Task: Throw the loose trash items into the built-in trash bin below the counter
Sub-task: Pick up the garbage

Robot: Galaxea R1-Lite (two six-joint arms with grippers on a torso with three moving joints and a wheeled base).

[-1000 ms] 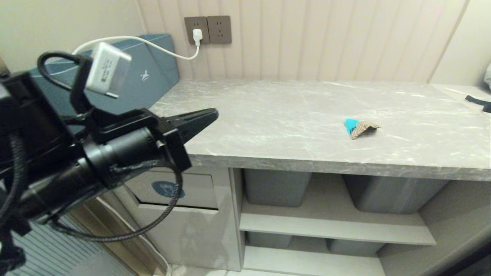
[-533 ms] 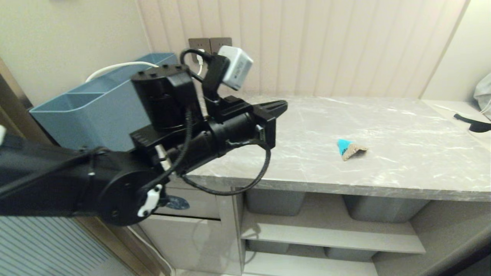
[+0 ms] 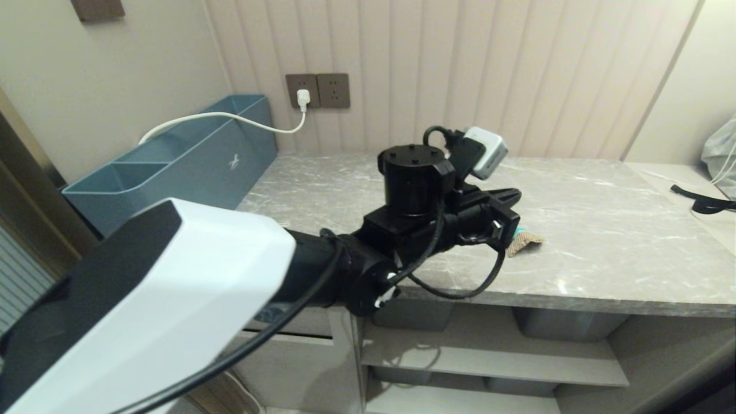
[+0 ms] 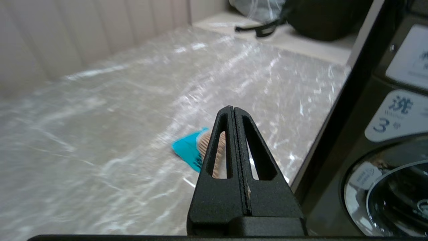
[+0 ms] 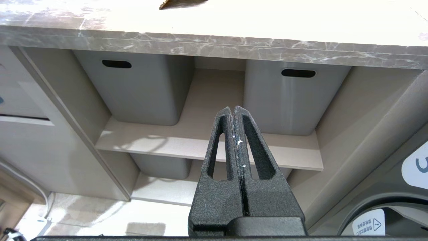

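Left gripper (image 4: 234,110) is hovering with jaws pressed together, empty; cardboard scrap (image 4: 190,152) is lying on the counter (image 4: 100,134) just beyond its tips. Risk: descending unopened would shove the scrap away.

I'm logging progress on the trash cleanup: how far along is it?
Nothing visibly binned yet. One cardboard scrap lies on the counter; no second scrap shows. In hand: the left gripper, fingers shut and empty, reaches over the counter toward it. Left: open, grasp, and drop it into the trash bin. The right gripper hangs shut below.
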